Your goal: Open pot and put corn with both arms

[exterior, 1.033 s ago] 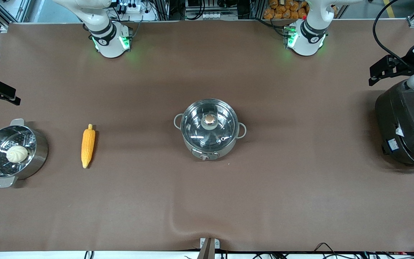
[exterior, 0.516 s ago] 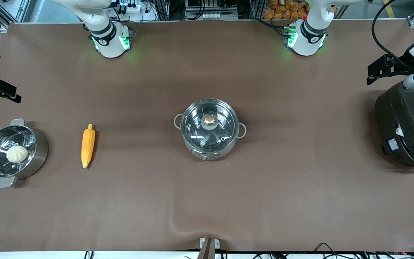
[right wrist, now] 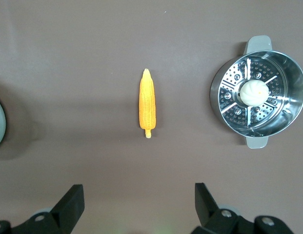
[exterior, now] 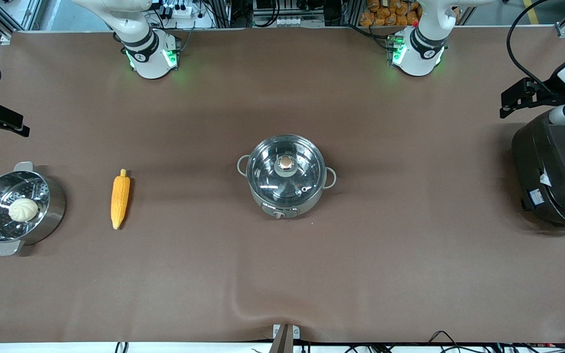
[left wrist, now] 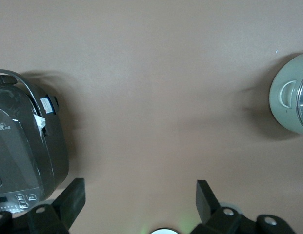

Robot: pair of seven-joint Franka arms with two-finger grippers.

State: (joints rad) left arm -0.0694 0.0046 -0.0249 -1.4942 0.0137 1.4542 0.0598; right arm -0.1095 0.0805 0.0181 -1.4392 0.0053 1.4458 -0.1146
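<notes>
The right gripper has drifted slightly toward the robots' bases since the earlier frames. The left gripper (exterior: 513, 100), fingers spread wide and empty, hangs beside the glossy black cooker (exterior: 554, 171). The right gripper (exterior: 10, 126), likewise splayed, hangs above the table near the perforated steel steamer (exterior: 49, 215) holding a white bun (exterior: 22, 210). The knobbly, tapered corn (exterior: 120, 199) lies between steamer and shiny lidded pot (exterior: 286, 175), mid-table.

A steel steamer pot (exterior: 17, 208) sits on the brown table (exterior: 282, 274) at the nine o'clock edge, its flat handles at twelve and six. A round white bun (exterior: 23, 210) rests on its perforated insert. A large black rice cooker (exterior: 554, 171) stands at the three o'clock edge.
</notes>
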